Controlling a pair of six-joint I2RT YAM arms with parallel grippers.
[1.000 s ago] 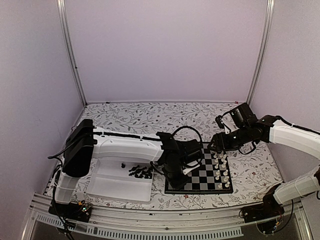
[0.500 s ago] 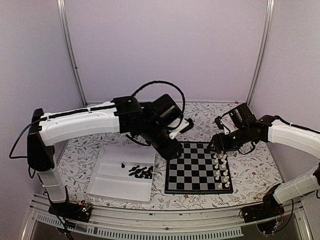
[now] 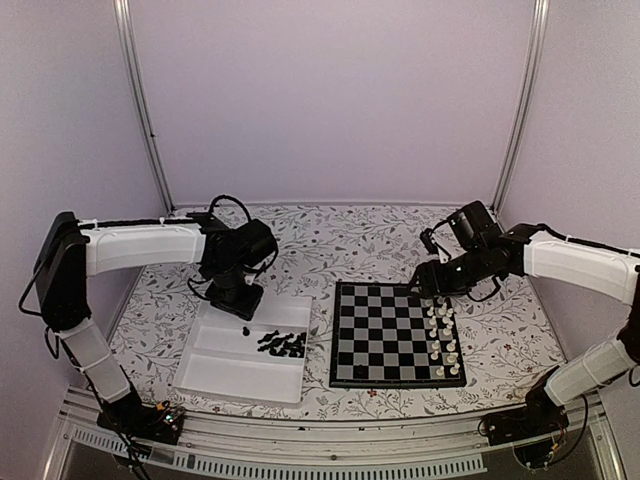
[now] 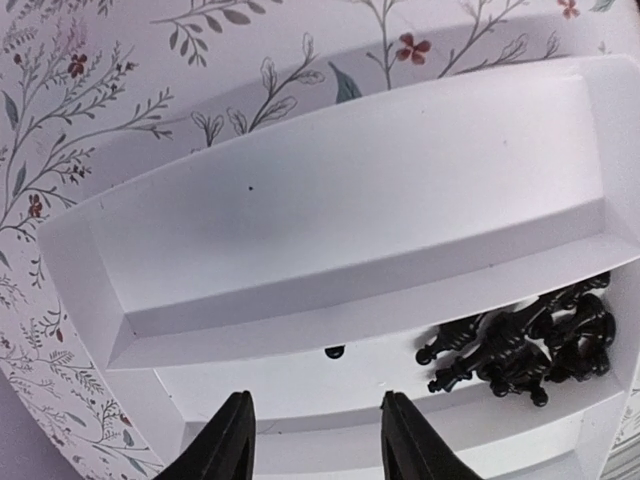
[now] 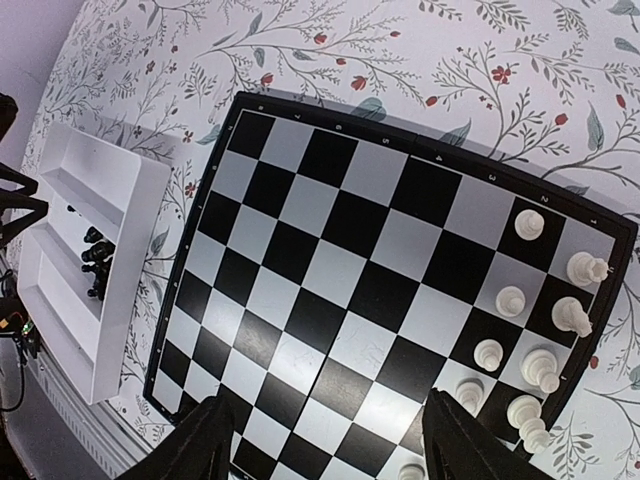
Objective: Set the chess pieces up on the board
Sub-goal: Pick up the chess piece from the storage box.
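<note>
1. The left arm reaches in from the left edge of the top view. Its wrist is bent down, so the left gripper (image 3: 237, 297) hangs over the far rim of the tray (image 3: 225, 372).
2. Its 2 fingers (image 4: 232, 440) stand partly apart, with only the tray floor showing between them. It holds nothing.
3. The right arm comes in from the right edge, elbow raised, and the right gripper (image 3: 425, 284) hovers above the upper right corner of the board (image 3: 385, 345). Its jaws are spread wide and grip nothing.
4. The chess pieces (image 4: 530, 342) are black and glossy. They lie heaped in the second trough from the top in the left wrist view, at the right of the frame, too tangled for us to count.
5. 1 lone black piece (image 4: 335, 352) lies apart from the heap in the same trough, to its left.
6. The white pieces (image 5: 545, 330) stand in 2 columns along the board's right edge. We count at least 8 in the right wrist view.
7. The board is flat and square, 8 by 8 in black and white, with a thin black border.
8. The tray is smooth white plastic, shallow and rectangular, split into long troughs.
9. Both rest on a floral-print cloth (image 3: 320, 240).
</note>
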